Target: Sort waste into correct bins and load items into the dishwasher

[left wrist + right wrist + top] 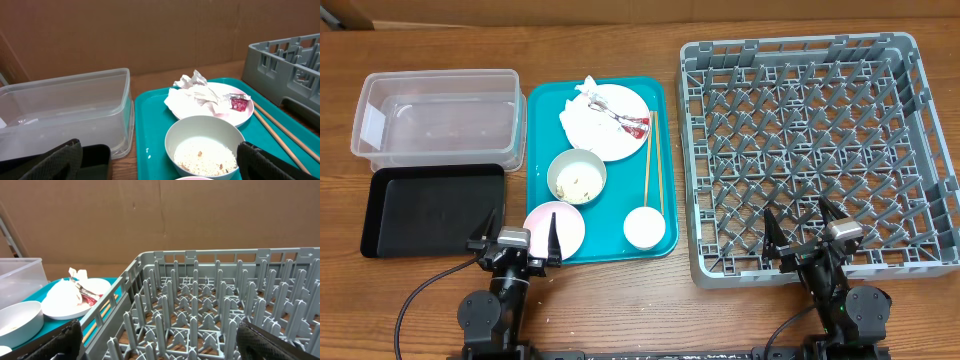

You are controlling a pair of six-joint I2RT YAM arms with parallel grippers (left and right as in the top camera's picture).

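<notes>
On a teal tray [542,150] stands a white plate [616,140] carrying crumpled napkins [583,115] and a red-and-white wrapper [638,126]. A grey-green bowl [577,177] holds rice scraps [205,156]. Beside it are a pink bowl [560,225], a white cup [644,228] and chopsticks [652,165]. The clear tub [438,118] and black tray [432,208] lie to the left, the grey dish rack [687,150] to the right. My left gripper [519,238] hangs open at the pink bowl's near edge. Over the rack's near wall, my right gripper [802,228] is open with nothing in it.
Brown cardboard walls close off the far side in both wrist views. The wooden table's near edge runs just behind both arm bases. A narrow strip of bare wood separates the teal tray from the rack, but the tub sits right against the tray.
</notes>
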